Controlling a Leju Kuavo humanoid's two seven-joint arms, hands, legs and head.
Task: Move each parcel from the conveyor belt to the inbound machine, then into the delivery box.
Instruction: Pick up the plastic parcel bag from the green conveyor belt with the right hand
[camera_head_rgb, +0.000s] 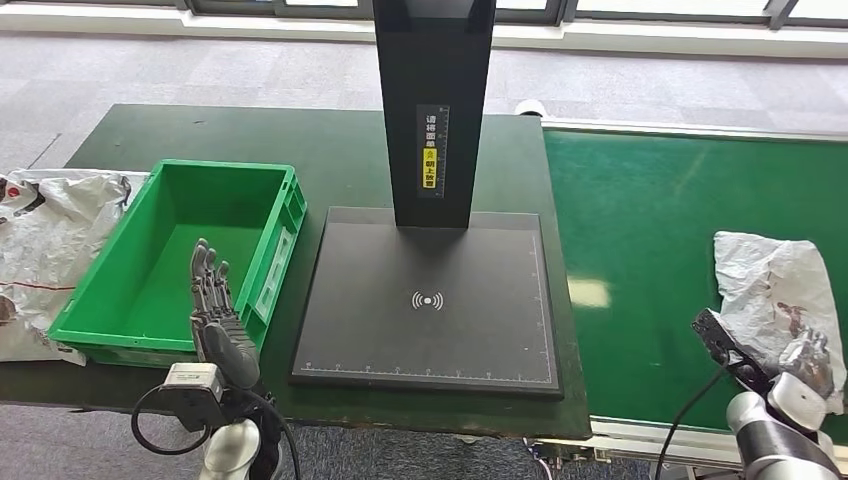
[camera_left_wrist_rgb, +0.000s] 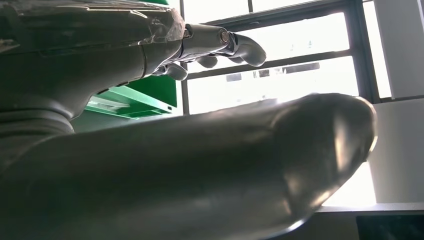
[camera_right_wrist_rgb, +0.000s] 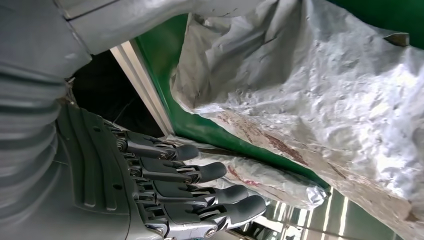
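My right hand (camera_head_rgb: 808, 362) sits at the near edge of the conveyor belt (camera_head_rgb: 650, 220), fingers (camera_right_wrist_rgb: 200, 172) spread around the near end of the crinkled grey parcel (camera_head_rgb: 775, 290); can't tell if it's actually gripped. My left hand (camera_head_rgb: 215, 310) is open, fingers straight, holding nothing, over the near right corner of the green box (camera_head_rgb: 170, 250). The black scanner plate (camera_head_rgb: 430, 295) lies between box and belt, with its upright post (camera_head_rgb: 432, 100) at the back. More plastic bags (camera_head_rgb: 40, 240) lie left of the box on the desk (camera_head_rgb: 330, 150).
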